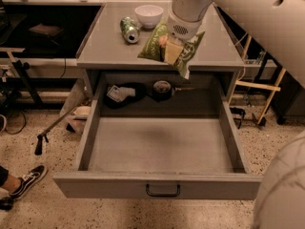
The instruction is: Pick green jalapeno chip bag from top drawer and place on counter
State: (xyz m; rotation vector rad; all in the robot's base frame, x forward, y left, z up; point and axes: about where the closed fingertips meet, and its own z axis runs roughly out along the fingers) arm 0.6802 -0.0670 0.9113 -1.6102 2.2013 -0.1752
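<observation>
My gripper [175,43] is shut on the green jalapeno chip bag [156,46] and holds it above the front part of the counter [109,44], right of centre. The bag hangs tilted, its lower corner over the counter's front edge. The white arm comes in from the upper right and hides the fingers' upper part. The top drawer [162,149] is pulled fully open below, its black wire handle [163,191] at the front.
A green soda can [128,29] lies on its side and a white bowl [149,15] stands at the back of the counter. A black bag [123,93] and a dark round object [163,88] sit at the drawer's back. A shoe [26,179] is at lower left.
</observation>
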